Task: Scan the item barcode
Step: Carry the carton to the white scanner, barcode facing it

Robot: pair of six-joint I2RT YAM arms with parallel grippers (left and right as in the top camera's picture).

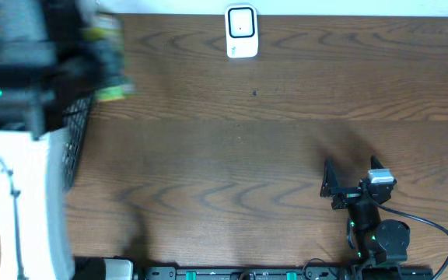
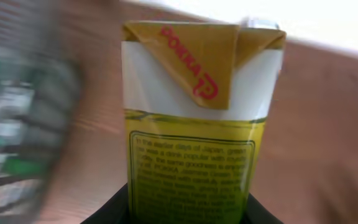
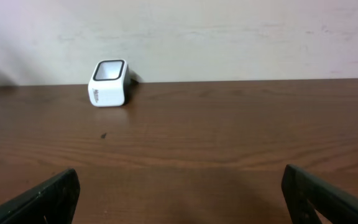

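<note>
Overhead view puts your left arm at about ten o'clock on the tabletop (image 1: pixel 286 132), badly blurred, with the green-and-yellow carton (image 1: pixel 111 62) at its tip. From the left wrist you see the left gripper (image 2: pixel 190 214) clamped on the carton's lower part, its dark jaws on either side. The carton stands upright, its folded gold top flap and a panel of small print facing the camera. No barcode shows on that face, so you cannot tell which side carries it.

The white scanner (image 1: pixel 240 31) sits at twelve o'clock by the far edge, well apart from the carton, its window facing the near edge. Your right gripper (image 3: pixel 182 202) waits at about three o'clock, jaws spread wide and empty, looking straight at the scanner.

You seem to be in the carry step: item picked, not yet presented. Next, bring the carton across toward four o'clock of its present spot and turn its barcode side squarely to the scanner window.
</note>
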